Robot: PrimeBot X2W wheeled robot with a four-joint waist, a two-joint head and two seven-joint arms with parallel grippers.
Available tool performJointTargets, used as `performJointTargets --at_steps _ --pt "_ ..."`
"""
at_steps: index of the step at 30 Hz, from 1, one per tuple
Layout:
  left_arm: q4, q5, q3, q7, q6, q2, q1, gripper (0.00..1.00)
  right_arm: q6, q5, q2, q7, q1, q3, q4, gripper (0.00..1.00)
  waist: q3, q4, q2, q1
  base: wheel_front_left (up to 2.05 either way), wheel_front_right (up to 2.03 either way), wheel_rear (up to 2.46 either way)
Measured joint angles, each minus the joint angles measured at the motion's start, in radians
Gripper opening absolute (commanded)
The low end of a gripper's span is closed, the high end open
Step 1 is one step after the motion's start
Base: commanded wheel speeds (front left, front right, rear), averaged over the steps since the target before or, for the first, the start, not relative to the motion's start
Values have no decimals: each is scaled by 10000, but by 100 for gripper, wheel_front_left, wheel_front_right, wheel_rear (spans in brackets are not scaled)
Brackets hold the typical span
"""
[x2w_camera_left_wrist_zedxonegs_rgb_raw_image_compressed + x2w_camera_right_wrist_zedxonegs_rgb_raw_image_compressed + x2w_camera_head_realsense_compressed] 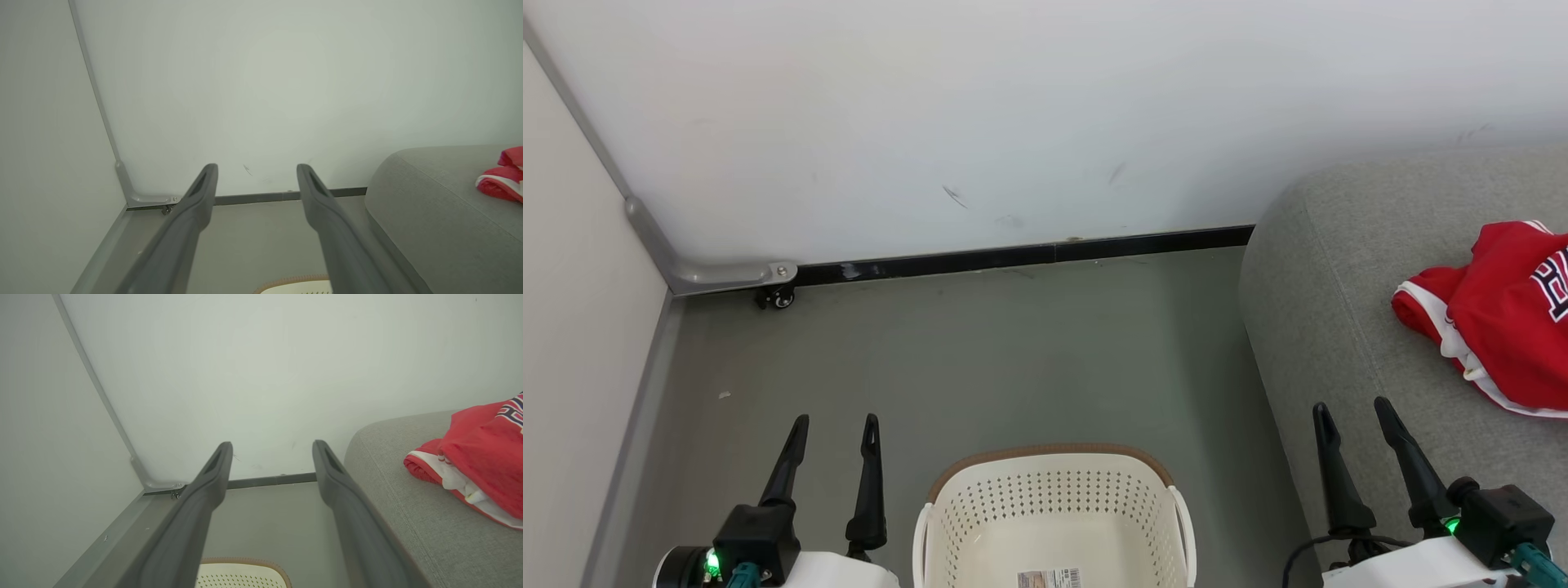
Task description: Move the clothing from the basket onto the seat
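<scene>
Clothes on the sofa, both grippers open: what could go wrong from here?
The near end of the cream perforated plastic basket is out of frame, so a leftover garment could go unnoticed.
The red white-trimmed basketball clothing lies bunched on the grey woven sofa near the right gripper, whose open fingers might snag it.

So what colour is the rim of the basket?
Brown: the rim tops the cream-white basket, clearest in the head view.
</scene>
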Motion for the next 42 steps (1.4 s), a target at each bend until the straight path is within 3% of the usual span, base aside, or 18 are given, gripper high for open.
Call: performJointTargets --at_steps 42 --pt "42 23 378 0 127 38 228 100 0 86 10 130 180 -265 -422 100 257 109 0 0 0 0 0"
